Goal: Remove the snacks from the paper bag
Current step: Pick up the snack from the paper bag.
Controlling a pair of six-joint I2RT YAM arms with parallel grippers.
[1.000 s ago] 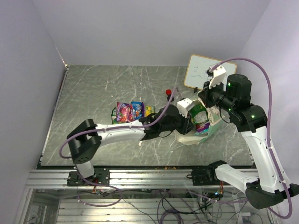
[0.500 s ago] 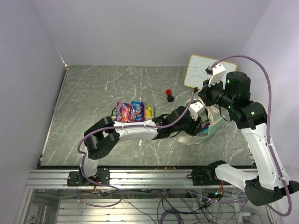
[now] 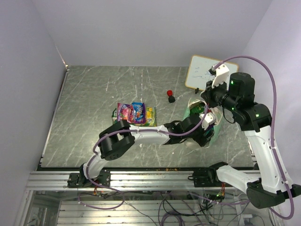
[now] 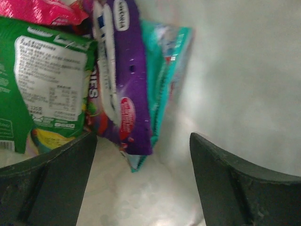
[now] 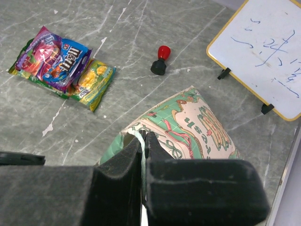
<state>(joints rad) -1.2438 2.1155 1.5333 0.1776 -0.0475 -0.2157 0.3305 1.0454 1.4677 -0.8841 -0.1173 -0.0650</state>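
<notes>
Mint-green paper bag (image 3: 190,108) lies on the grey table (image 3: 94,94) in the overhead view. Its mouth faces the left tool (image 3: 203,134), which sits inside it. The right tool (image 3: 207,100), just beyond, pinches the bag's upper rim. A cluster of snacks (image 3: 134,113) already out lies well behind the left tool. In the left wrist view the left tool (image 4: 143,153) is spread wide and grips nothing. Dead ahead a purple packet (image 4: 120,89) stands on edge, its long axis running away from the tool. A teal packet (image 4: 164,66) touches its right face and a green packet (image 4: 44,80) sits to its left. Bare bag wall on the right leaves room. In the right wrist view the right tool (image 5: 143,141) is clamped on the bag's (image 5: 197,122) rim, with a red knob (image 5: 161,59) and white board (image 5: 263,47) farther ahead.
</notes>
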